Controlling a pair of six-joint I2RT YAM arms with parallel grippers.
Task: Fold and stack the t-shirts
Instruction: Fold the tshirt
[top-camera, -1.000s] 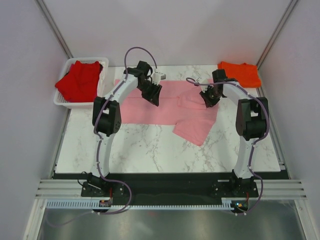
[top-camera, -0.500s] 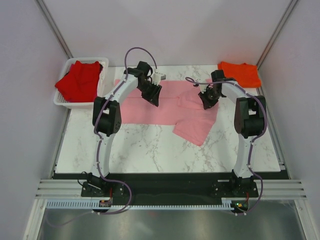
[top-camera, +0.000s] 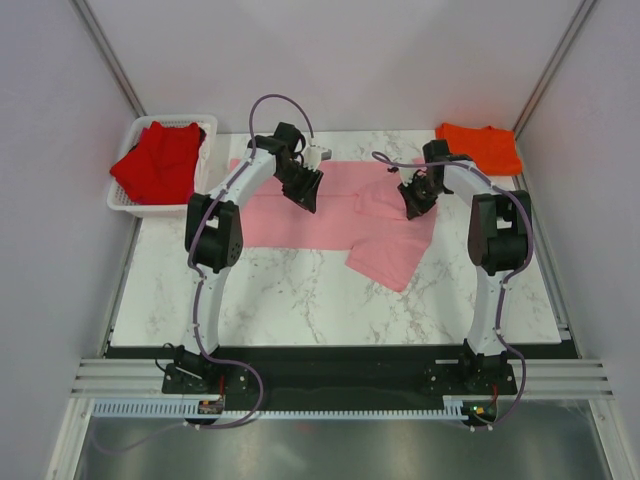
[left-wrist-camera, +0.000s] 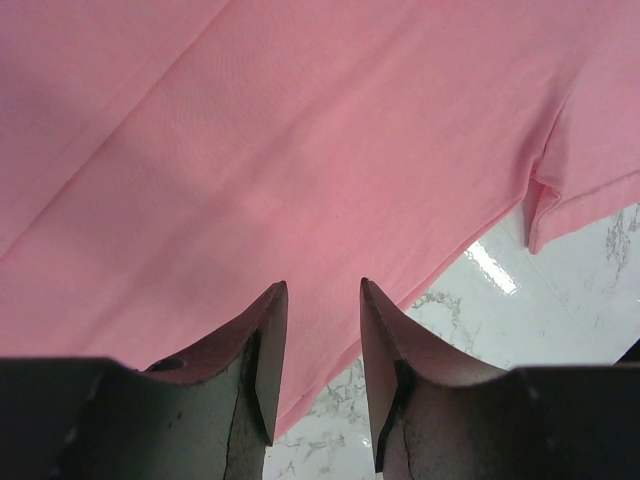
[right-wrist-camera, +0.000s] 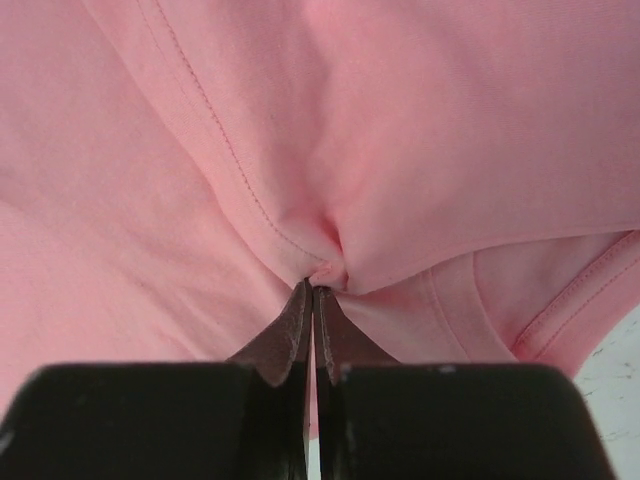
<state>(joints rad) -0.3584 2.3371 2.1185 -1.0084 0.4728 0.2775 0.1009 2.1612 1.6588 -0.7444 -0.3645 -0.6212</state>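
The pink shirt (top-camera: 340, 212) lies spread across the far middle of the table (top-camera: 300, 290), one part trailing toward the near right. The right gripper (right-wrist-camera: 311, 284) pinches a puckered fold near its right end, fingers pressed together, while the left gripper (left-wrist-camera: 318, 300) hangs over its left half, fingers a narrow gap apart and holding nothing. The orange shirt (top-camera: 480, 147) sits far right, the red shirt (top-camera: 155, 160) in the basket (top-camera: 124, 206) far left.

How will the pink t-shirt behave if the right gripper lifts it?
Likely floppy: the pink t-shirt puckers where the right gripper pinches it. Probably drapes and drags, since most lies spread flat on the marble table. Thin cloth, so seemingly light.
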